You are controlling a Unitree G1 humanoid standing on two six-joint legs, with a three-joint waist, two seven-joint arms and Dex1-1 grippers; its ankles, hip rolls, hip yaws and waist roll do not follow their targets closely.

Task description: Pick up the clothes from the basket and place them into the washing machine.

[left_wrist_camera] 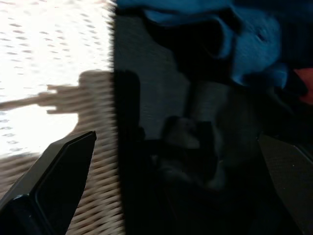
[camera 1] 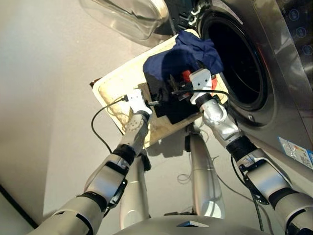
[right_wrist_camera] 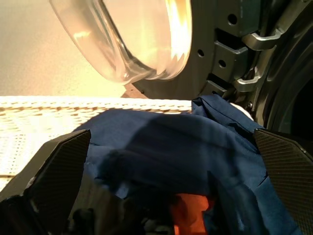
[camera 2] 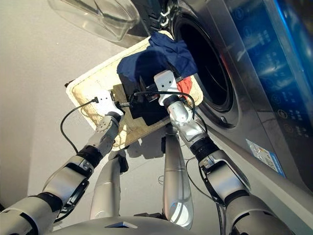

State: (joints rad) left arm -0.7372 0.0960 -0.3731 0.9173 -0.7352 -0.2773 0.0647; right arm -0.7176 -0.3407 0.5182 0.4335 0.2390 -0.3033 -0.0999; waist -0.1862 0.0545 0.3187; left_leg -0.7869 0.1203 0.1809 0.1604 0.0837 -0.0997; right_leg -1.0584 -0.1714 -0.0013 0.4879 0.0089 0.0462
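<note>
**Both hands hover over the laundry at the drum's mouth**

While all three garments lie in the basket (camera 1: pixel 115 85), the robot's two hands hang low over the pile, neither holding cloth. The left hand (camera 1: pixel 155 100), fingers spread wide, sits over the black garment (camera 1: pixel 173 112) at the basket's near edge. The right hand (camera 1: pixel 177 84), also wide open, is above the coral red garment (right_wrist_camera: pixel 188 215), with the navy blue garment (camera 1: pixel 183 56) just beyond it. That blue piece is heaped at the basket's far corner, next to the open washing machine (camera 1: pixel 254 68), whose glass door (camera 1: pixel 127 17) is swung aside.

The clothes overlap, so a pinch on one could drag a neighbour over the low rim onto the floor (camera 1: pixel 44 58). With both hands so near each other, fingers could collide. A shallow grip risks the cloth slipping before it reaches the drum, or snagging on the door hinge (right_wrist_camera: pixel 254 44).
</note>
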